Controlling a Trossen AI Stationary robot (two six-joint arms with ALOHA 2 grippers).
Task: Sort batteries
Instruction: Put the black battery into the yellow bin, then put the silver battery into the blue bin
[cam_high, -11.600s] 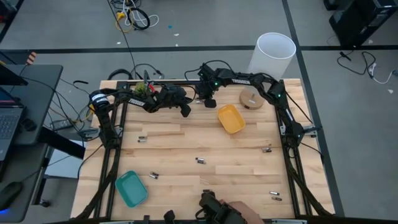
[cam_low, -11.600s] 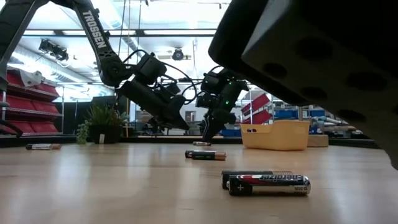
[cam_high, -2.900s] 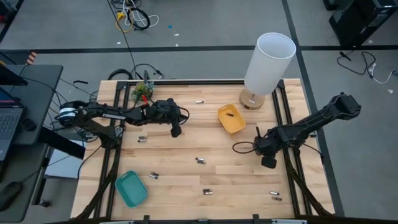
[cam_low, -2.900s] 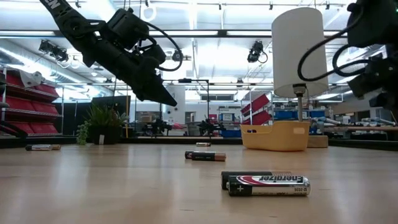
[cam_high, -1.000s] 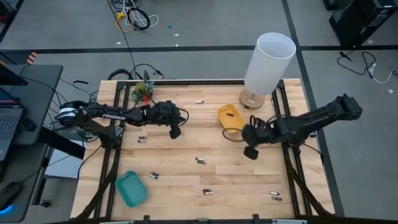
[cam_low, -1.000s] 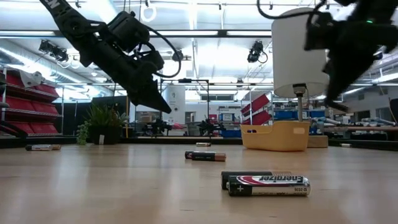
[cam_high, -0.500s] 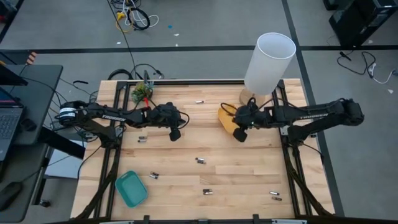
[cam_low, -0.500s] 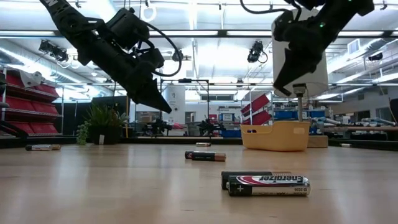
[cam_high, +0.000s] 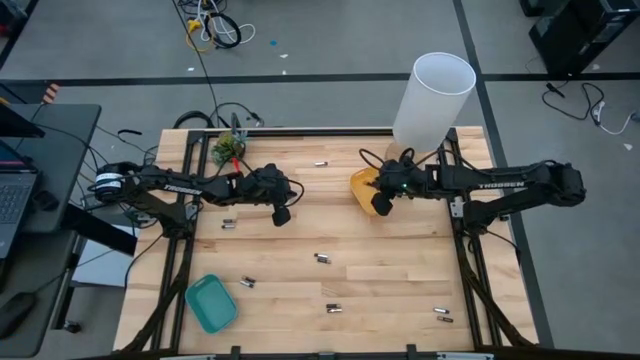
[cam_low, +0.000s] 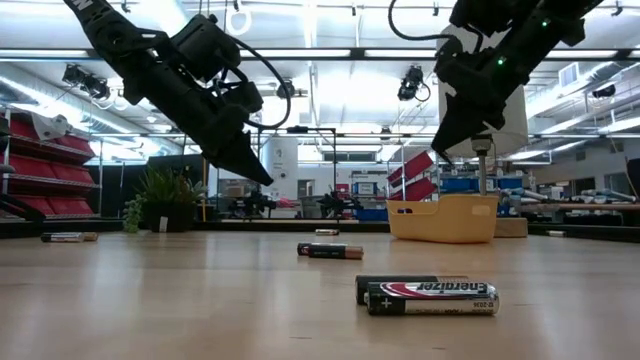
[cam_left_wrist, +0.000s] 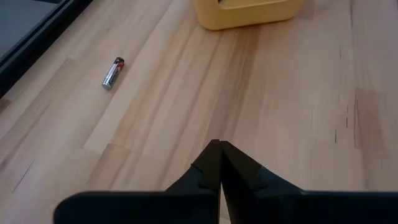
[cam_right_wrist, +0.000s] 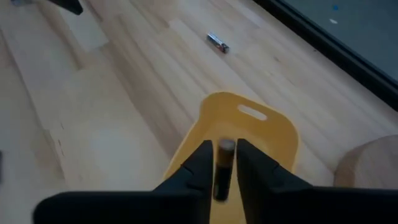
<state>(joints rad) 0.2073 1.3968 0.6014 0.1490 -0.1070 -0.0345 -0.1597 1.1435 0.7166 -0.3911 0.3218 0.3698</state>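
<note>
Scattered batteries (cam_high: 321, 258) dot the table; right jaws, slightly parted around one, hover over yellow tray (cam_high: 362, 186).

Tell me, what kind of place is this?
Probably a robotics lab or workshop. Two dark arms are mounted on a wooden table, red storage bins line shelves behind it, and a laptop and loose cables sit alongside.

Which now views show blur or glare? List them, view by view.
Low view: ceiling lights glare behind both arms; the nearest battery is sharp. Right wrist view: the battery between the right gripper fingers looks smeared over the yellow tray. Left wrist and high views: evenly lit.
</note>
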